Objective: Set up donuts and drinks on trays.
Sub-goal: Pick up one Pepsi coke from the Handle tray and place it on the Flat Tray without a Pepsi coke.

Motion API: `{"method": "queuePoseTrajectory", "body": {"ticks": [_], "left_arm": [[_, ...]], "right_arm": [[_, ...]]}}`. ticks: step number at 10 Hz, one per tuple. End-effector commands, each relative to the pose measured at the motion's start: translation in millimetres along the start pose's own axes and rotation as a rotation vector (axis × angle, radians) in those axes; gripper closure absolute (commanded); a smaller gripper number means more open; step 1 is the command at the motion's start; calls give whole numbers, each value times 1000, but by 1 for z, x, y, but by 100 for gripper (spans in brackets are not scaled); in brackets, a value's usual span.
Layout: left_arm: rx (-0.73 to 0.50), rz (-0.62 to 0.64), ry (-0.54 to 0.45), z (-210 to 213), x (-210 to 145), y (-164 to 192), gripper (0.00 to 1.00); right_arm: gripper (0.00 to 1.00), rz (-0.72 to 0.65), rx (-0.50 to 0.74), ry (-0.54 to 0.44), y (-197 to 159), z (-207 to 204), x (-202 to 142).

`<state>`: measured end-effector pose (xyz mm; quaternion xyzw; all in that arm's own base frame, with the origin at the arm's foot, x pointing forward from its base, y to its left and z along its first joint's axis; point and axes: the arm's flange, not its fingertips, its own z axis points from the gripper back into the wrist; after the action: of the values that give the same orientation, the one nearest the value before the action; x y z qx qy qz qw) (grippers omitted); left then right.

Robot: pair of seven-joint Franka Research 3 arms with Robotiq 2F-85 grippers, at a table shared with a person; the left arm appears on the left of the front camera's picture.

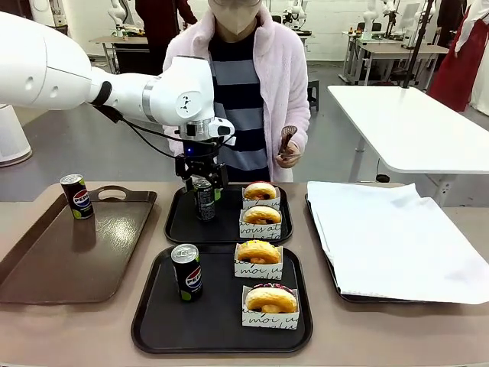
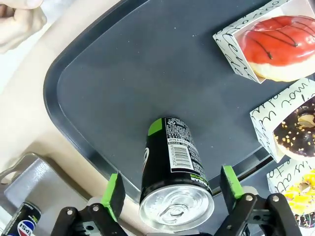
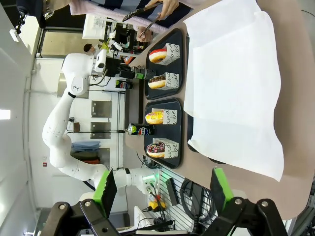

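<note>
**Left gripper spread over a can on the far black tray**

Front view: the left arm reaches in from the upper left of the frame, and its left gripper [image 1: 202, 183] hangs over a Pepsi can [image 1: 204, 199] standing upright at the left end of the far black tray [image 1: 183, 225], mid-frame. On the right half of that tray sit two sleeved donuts [image 1: 260, 190] [image 1: 262, 215]. Below it, the near black tray [image 1: 157, 321] carries a second can [image 1: 187, 272] on its left and two more sleeved donuts [image 1: 259, 252] [image 1: 271, 300] on its right. A third can [image 1: 76, 196] stands at the far corner of the brown handled tray [image 1: 53, 267] at left. The white-paper-lined tray [image 1: 397, 237] lies at right. A person [image 1: 252, 84] stands behind the table, holding tongs [image 1: 286, 139].

Left wrist view: the green pads [image 2: 115, 194] stand wide apart on either side of the can's silver top [image 2: 176, 208] at bottom centre, clear of it. The red-iced donut [image 2: 278, 44] lies upper right, a chocolate one [image 2: 298, 130] at the right edge.

Right wrist view: the right gripper [image 3: 162, 189] at the bottom of the frame has its fingers spread, nothing between them. Both black trays appear sideways at centre.
</note>
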<state>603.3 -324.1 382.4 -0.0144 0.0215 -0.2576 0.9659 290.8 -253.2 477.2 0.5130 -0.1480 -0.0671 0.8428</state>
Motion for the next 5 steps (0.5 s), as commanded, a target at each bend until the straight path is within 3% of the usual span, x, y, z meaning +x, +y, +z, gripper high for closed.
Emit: {"method": "queuePoseTrajectory", "body": {"ticks": [1, 3, 5], "left_arm": [[-15, -15, -13, 2, -9, 1, 0], [-26, -10, -9, 10, -15, 0, 0], [-71, -24, -46, 52, -42, 4, 0]], "right_arm": [[0, 11, 17, -11, 0, 0, 0], [0, 11, 17, -11, 0, 0, 0], [0, 11, 17, -11, 0, 0, 0]]}}
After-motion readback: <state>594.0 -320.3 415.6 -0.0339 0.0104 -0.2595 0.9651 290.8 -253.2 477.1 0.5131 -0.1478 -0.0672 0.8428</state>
